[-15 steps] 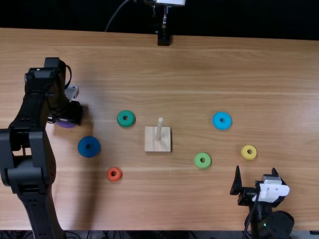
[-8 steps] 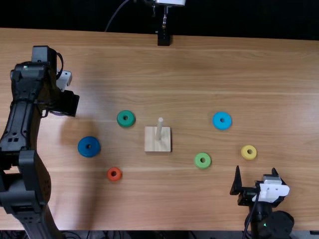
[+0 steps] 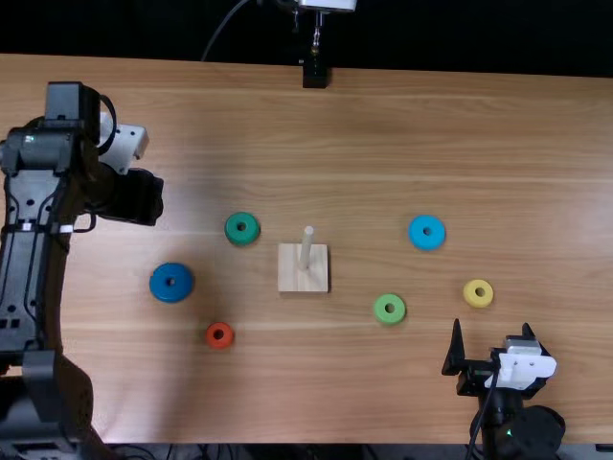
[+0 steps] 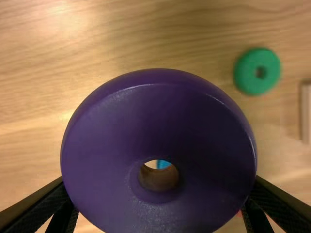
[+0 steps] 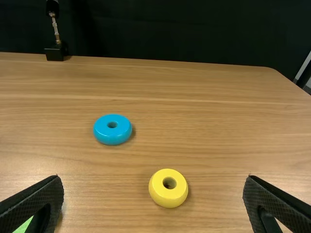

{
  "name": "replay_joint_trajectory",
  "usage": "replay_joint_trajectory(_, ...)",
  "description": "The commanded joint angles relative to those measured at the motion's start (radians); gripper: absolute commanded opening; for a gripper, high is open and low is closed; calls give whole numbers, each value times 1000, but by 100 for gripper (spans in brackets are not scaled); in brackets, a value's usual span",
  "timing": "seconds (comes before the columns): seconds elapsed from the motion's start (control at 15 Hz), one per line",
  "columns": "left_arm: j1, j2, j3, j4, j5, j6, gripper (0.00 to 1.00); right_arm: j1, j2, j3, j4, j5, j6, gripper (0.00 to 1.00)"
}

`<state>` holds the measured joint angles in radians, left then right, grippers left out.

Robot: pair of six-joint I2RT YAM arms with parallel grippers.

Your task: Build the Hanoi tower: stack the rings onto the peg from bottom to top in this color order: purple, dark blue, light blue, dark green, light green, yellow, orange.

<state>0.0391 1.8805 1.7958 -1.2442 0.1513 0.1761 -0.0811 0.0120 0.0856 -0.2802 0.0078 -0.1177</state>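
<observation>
At the left of the top view, my left gripper (image 3: 134,196) is above the table, left of the dark green ring (image 3: 242,228). The left wrist view has my left gripper (image 4: 158,194) shut on the purple ring (image 4: 160,116), hole facing the camera. The wooden base (image 3: 303,273) with its bare upright peg (image 3: 306,247) stands mid-table. Dark blue ring (image 3: 171,283) and orange ring (image 3: 220,335) lie to its left. Light blue (image 3: 427,232), light green (image 3: 390,309) and yellow (image 3: 478,293) rings lie right. My right gripper (image 3: 491,340) stands open below the yellow ring; from its wrist, the right gripper (image 5: 153,199) has nothing between its fingers.
A black stand (image 3: 314,73) is at the table's far edge. The left arm (image 3: 34,249) runs along the left side of the table (image 3: 383,134). Several rings lie flat and apart around the base.
My left gripper has lifted the purple ring from the table's left side, and the arm has shifted left, its gripper latterly swinging slightly right. The right arm and the other rings have not moved.
</observation>
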Motion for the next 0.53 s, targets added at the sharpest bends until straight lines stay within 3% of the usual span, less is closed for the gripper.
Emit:
replay_joint_trajectory(0.0, -5, -64, 17, -37, 48, -14, 0, 0, -12, -70, -71, -2, 0, 100)
replay_joint_trajectory(0.13, -36, -110, 34, -94, 29, -20, 0, 0, -12, -70, -71, 0, 0, 100)
replay_joint_trajectory(0.2, -45, -123, 50, -127, 5, -21, 0, 0, -12, -70, -71, -2, 0, 100)
replay_joint_trajectory(0.33, -65, -150, 88, -206, -68, -53, 0, 0, -12, -70, -71, 0, 0, 100)
replay_joint_trajectory(0.47, -97, -161, 135, -243, -81, -71, 0, -2, -12, -70, -71, 0, 0, 100)
